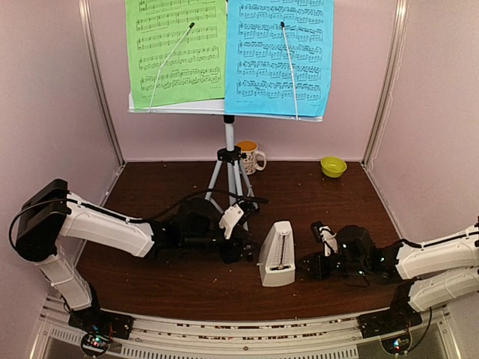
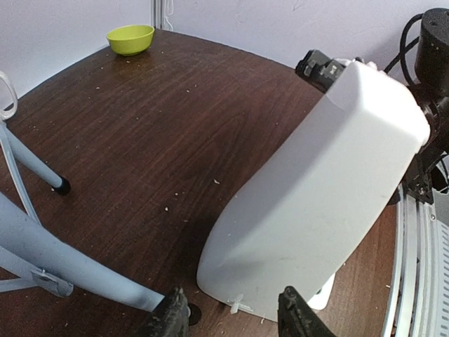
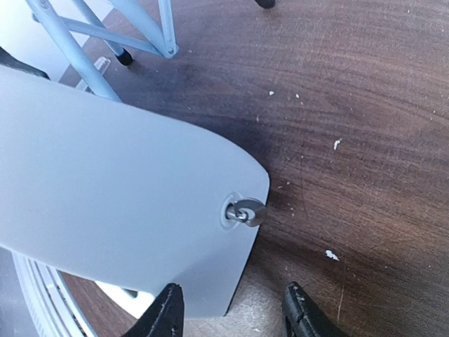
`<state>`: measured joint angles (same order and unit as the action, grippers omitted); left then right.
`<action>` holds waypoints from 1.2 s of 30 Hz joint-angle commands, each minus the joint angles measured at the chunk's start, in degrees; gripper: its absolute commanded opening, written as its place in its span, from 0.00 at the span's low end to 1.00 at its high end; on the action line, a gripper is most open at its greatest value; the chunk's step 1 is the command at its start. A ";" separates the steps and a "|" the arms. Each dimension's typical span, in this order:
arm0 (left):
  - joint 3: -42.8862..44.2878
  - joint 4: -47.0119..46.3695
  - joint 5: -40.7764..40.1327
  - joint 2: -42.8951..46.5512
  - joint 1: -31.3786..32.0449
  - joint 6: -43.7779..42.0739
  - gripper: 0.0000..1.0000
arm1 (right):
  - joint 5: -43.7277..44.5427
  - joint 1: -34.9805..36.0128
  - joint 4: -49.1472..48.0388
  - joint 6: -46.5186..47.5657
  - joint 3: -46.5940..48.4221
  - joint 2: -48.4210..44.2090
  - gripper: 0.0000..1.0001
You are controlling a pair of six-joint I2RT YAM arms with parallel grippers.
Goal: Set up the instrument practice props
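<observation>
The music stand (image 1: 229,142) rises at the back on its silver tripod (image 1: 230,173). A green music sheet (image 1: 177,51) and a blue one (image 1: 278,56) rest on it, each under a thin wire arm. The white pyramid metronome (image 1: 277,254) stands upright on the table in front. My left gripper (image 1: 243,247) is raised at its left side, open (image 2: 235,319), and the metronome's lower corner (image 2: 316,196) lies just ahead of the gap. At its right side my right gripper (image 1: 318,254) is open (image 3: 233,316), facing the side with the winding key (image 3: 245,210).
A patterned mug (image 1: 251,157) stands behind the tripod and a small green bowl (image 1: 333,166) sits at the back right. Tripod legs (image 2: 42,246) run close to my left fingers. Pink walls close in three sides of the wooden table (image 1: 314,194).
</observation>
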<state>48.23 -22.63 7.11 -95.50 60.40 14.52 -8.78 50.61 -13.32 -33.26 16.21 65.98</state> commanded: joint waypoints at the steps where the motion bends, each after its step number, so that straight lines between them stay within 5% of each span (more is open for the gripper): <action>1: -0.83 -2.52 -0.14 1.44 -0.63 0.25 0.45 | 0.99 0.47 3.38 1.44 -0.41 -4.78 0.53; 6: -1.27 -2.67 -0.14 1.73 -0.80 -0.01 0.45 | 2.22 0.57 9.48 2.06 -0.48 -13.32 0.82; 10: -1.47 -3.56 0.21 1.52 -0.81 -0.11 0.45 | 4.31 1.52 9.23 1.37 0.18 -19.45 0.92; 23: -1.38 -4.06 0.81 1.20 -0.81 0.37 0.45 | 5.82 7.39 7.41 5.44 8.88 -13.34 0.95; 36: -1.29 -3.82 0.90 1.11 -0.81 0.24 0.45 | 11.13 7.80 7.10 5.27 13.51 -7.21 0.82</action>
<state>47.27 -23.94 7.64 -95.33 59.94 14.55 -0.21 58.15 -5.04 -28.36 28.03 58.19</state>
